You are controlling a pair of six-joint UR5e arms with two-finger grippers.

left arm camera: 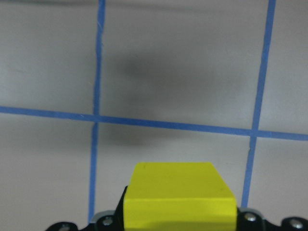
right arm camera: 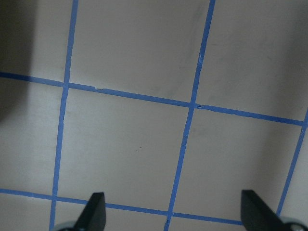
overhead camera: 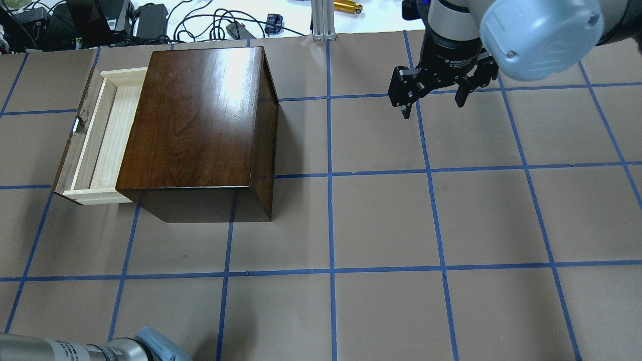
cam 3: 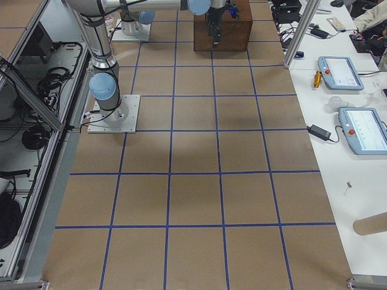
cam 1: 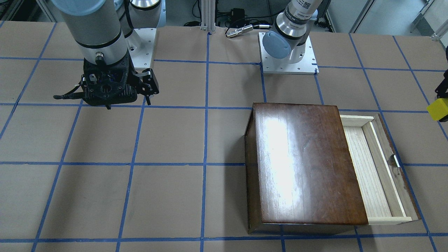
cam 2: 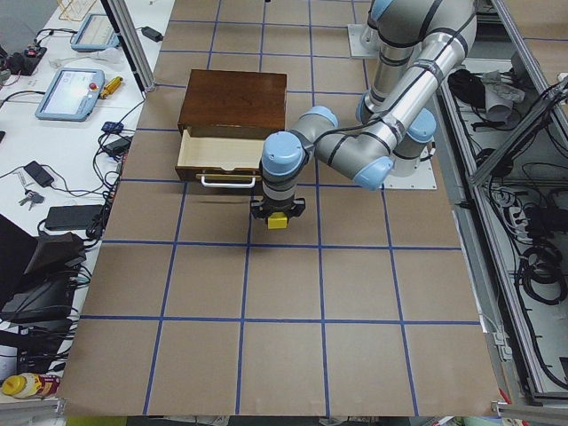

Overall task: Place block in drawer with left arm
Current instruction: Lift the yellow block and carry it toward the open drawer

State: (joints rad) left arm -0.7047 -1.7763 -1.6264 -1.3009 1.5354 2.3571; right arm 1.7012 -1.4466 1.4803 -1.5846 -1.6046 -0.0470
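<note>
My left gripper is shut on the small yellow block and holds it above the table, out past the drawer's front panel. The block fills the bottom of the left wrist view and shows at the right edge of the front-facing view. The pale wood drawer stands pulled out of the dark-brown cabinet and looks empty; it also shows in the front-facing view. My right gripper is open and empty, hovering over bare table far from the cabinet.
The brown table carries a grid of blue tape lines. Cables and power bricks lie beyond its far edge. Tablets and tools sit on the white side bench. The left arm's base plate is behind the cabinet.
</note>
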